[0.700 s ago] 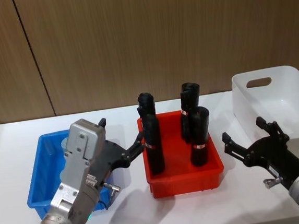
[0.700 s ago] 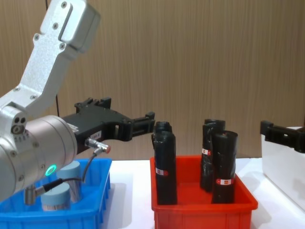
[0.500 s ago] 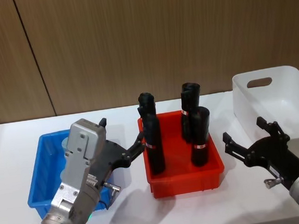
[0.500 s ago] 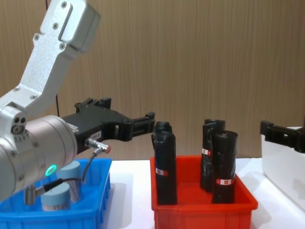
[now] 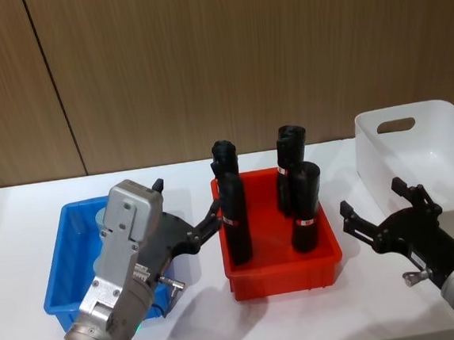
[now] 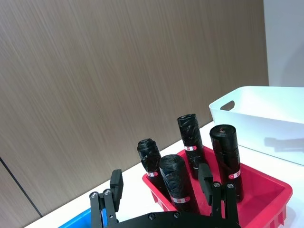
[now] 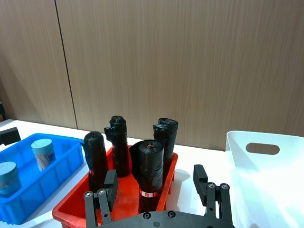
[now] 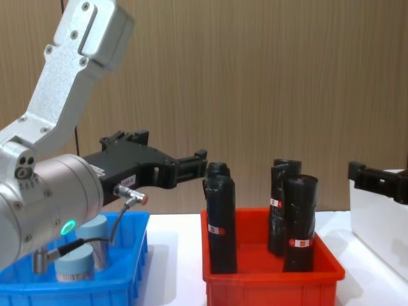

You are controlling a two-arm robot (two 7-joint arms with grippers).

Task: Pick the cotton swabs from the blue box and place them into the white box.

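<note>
Two cotton swabs jars [image 7: 42, 154] [image 7: 7, 176] with grey-blue lids stand in the blue box [image 7: 59, 164] at the left. In the chest view the jars [image 8: 73, 264] sit behind the near wall of the blue box [image 8: 115, 290]. My left gripper [image 5: 186, 199] hovers above the blue box's right end, open and empty, its fingers pointing toward the red bin. My right gripper [image 5: 370, 195] hangs open and empty in front of the white box [image 5: 415, 141], which stands at the far right.
A red bin [image 5: 284, 272] holding several tall black wrapped rolls [image 5: 304, 207] stands between the blue box and the white box. A wooden wall runs behind the white table. My left arm [image 5: 127, 258] covers much of the blue box in the head view.
</note>
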